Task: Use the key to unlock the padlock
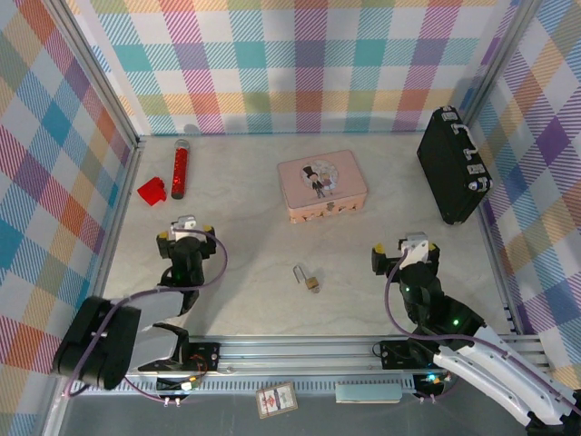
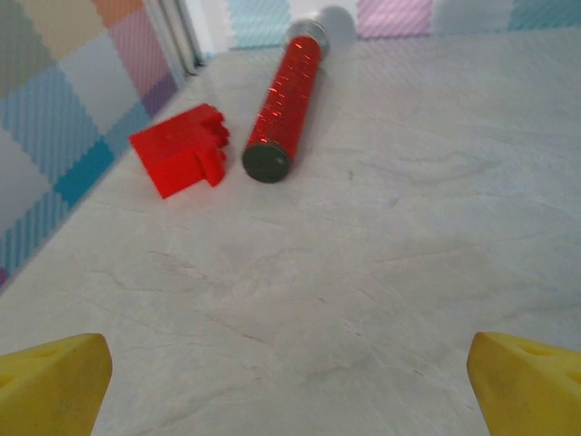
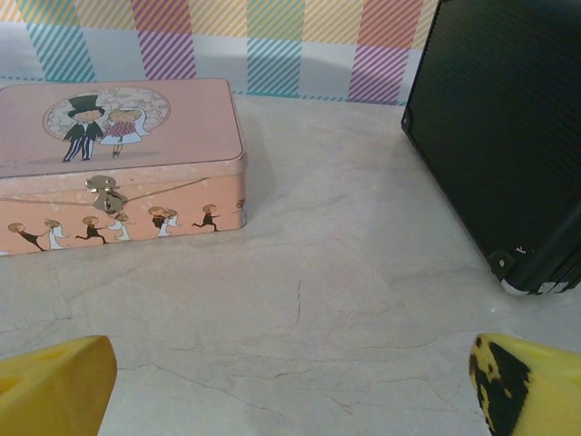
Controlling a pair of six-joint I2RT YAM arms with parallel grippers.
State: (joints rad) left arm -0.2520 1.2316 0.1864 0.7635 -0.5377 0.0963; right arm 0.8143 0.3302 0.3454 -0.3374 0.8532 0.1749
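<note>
padlock (image 1: 310,278) flat mid-worktop (image 1: 245,300), 6 o'clock of pink tin (image 1: 322,185); tiny, light, slick, probably skids; pinch brass body sides; left jaws and right jaws both released, empty

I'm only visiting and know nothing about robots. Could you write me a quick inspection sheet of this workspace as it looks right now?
Surface: pale marbled table, flat, with faint hairline marks.
Job's things: padlock lies front middle, between the arms, untouched; key too small to tell apart.
Clutter: red cylinder and red block back left; pink tin back middle; black case back right.
Tools: left tool and right tool both open, holding nothing.
Cables: a purple cable loops along each arm, away from the objects.
Surroundings: plaid walls, metal frame.
</note>
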